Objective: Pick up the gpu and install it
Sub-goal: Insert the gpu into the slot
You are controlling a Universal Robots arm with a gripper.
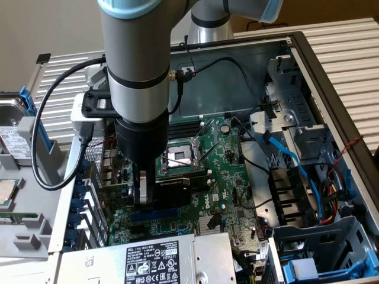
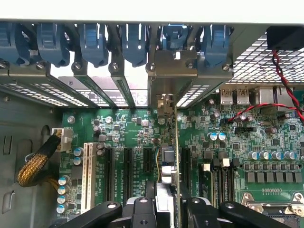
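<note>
One card, the gpu [image 2: 167, 164], sits clamped in the gripper [image 2: 169, 205]; seating it likely needs a straight, even push into the motherboard [image 2: 118, 128] slot

The arm [image 1: 139, 71] is a thick silver-grey tube ringed by a black band, with pale blue caps [image 1: 269, 9] at its joints and a black cylinder at its lower end. A black cable [image 1: 44, 142] loops off the wrist (beside a black camera bracket [image 1: 98, 105]). The gripper [image 2: 166, 211] is black, its links pinned with round silver screws [image 2: 111, 205]
</note>
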